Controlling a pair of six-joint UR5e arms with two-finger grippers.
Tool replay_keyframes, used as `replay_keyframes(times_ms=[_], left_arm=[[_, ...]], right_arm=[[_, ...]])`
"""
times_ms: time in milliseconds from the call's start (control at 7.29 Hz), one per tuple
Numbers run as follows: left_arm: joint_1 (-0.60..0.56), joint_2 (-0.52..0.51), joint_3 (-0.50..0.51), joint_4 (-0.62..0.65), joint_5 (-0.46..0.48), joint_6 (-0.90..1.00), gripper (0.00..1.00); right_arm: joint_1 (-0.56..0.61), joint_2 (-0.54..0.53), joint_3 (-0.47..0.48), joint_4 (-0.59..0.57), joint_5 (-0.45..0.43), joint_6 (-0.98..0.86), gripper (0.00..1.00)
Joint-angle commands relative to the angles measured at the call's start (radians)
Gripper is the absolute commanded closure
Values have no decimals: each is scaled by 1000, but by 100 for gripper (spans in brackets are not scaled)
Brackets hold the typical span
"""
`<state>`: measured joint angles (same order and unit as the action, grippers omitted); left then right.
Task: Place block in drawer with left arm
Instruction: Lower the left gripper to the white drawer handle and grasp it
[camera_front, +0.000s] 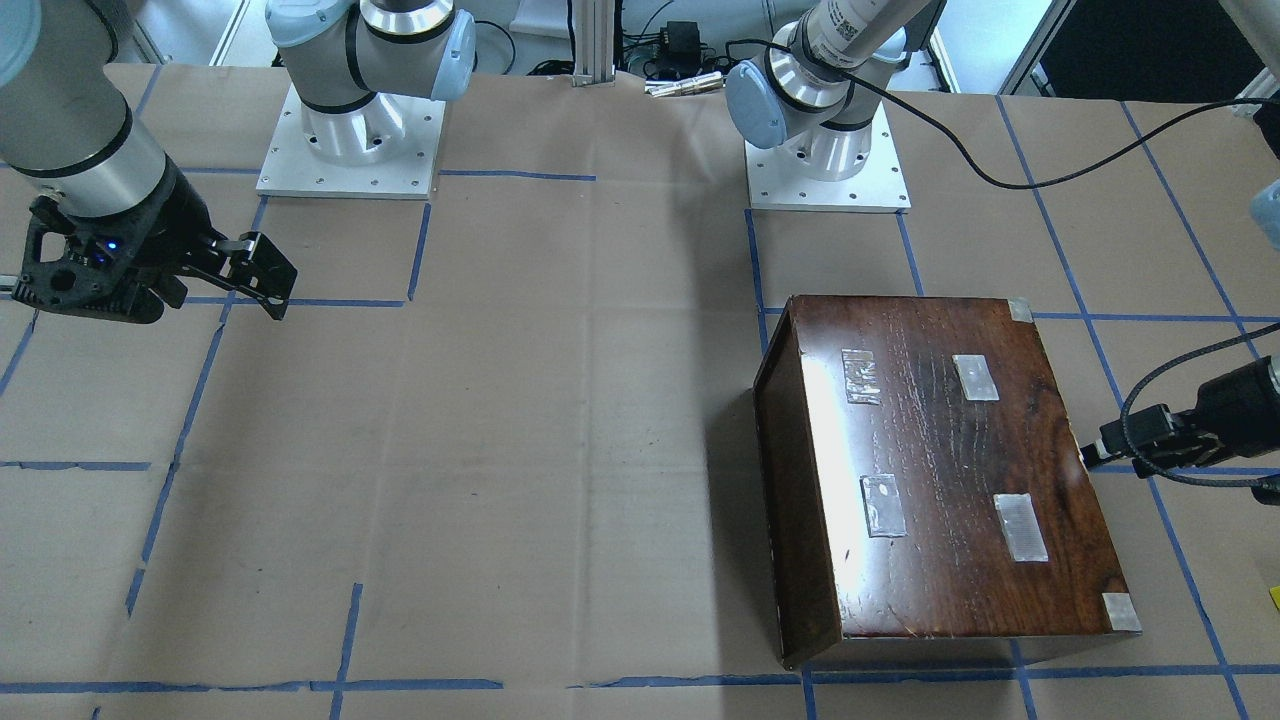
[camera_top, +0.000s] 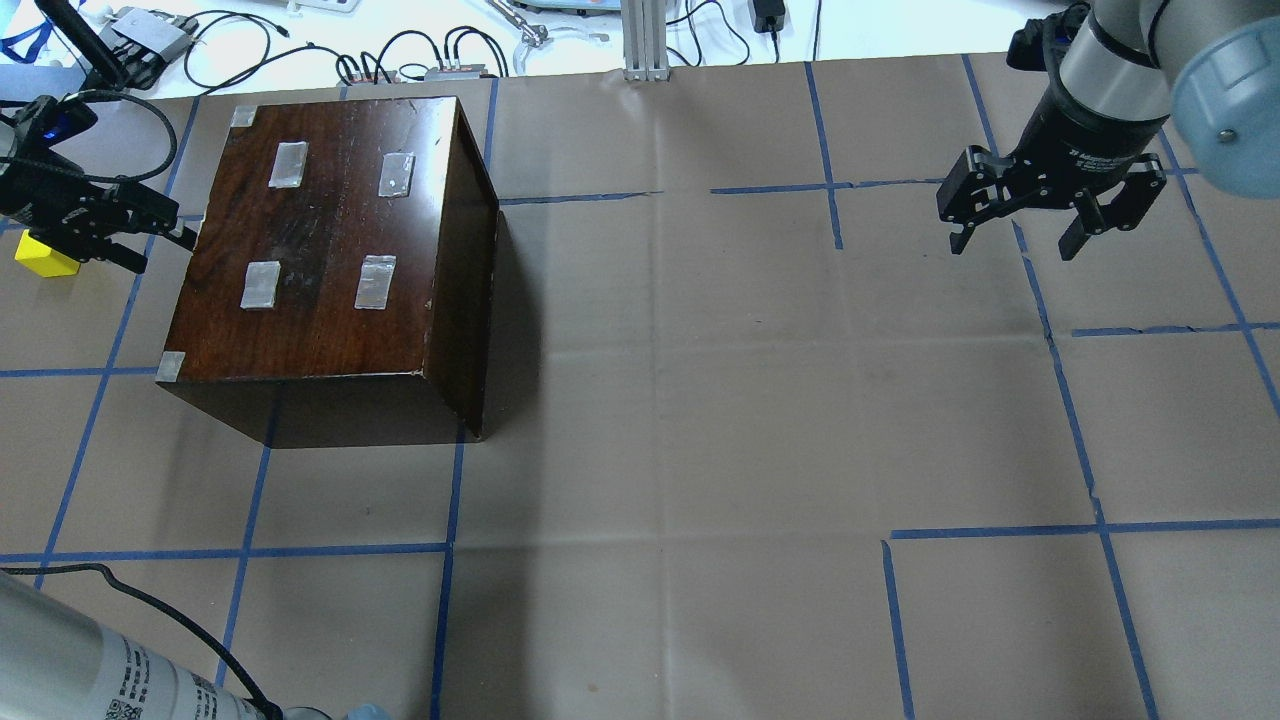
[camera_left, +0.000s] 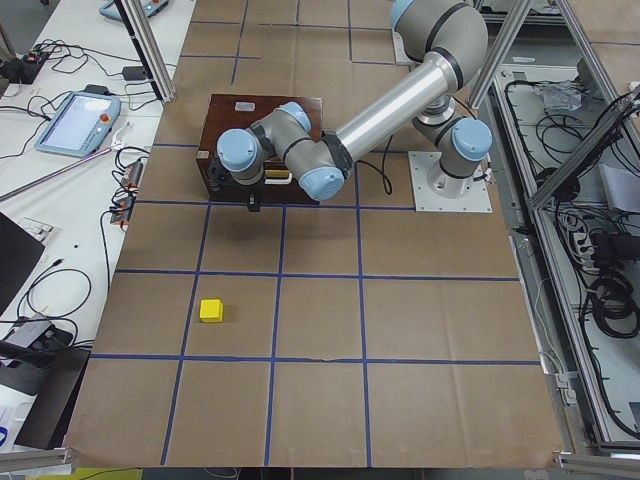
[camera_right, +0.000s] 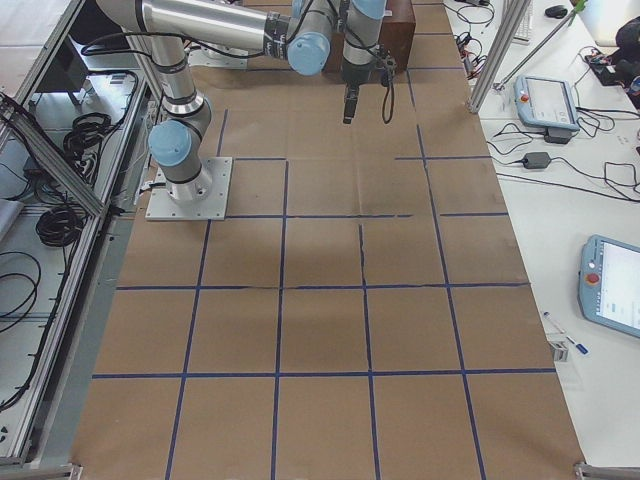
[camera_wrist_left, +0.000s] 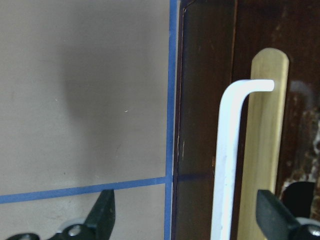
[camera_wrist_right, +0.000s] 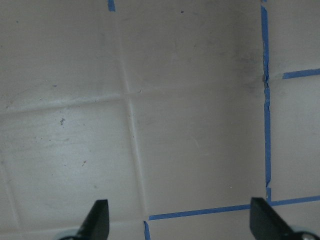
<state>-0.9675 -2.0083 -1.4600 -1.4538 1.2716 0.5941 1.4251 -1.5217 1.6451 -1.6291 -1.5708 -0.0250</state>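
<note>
The yellow block lies on the paper-covered table, left of the dark-brown box; it also shows in the exterior left view. The drawer is shut in the box, and its dark front board carries a white handle. My left gripper is open and empty, level with that front board and pointing mostly down in front of it. In the left wrist view the gripper has the handle between its fingers, apart from both. My right gripper is open and empty, hanging above bare table far to the right.
Blue tape lines grid the brown paper. The two arm bases stand on the robot's side. The left arm's black cable loops beside the box. Cables and a teach pendant lie past the table's far edge.
</note>
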Motion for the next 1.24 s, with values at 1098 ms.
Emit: replay_keyframes(times_ms=[1098], left_arm=[[13, -24, -32, -13, -41, 10, 1]], right_arm=[[0, 0, 1, 0, 0, 0, 0]])
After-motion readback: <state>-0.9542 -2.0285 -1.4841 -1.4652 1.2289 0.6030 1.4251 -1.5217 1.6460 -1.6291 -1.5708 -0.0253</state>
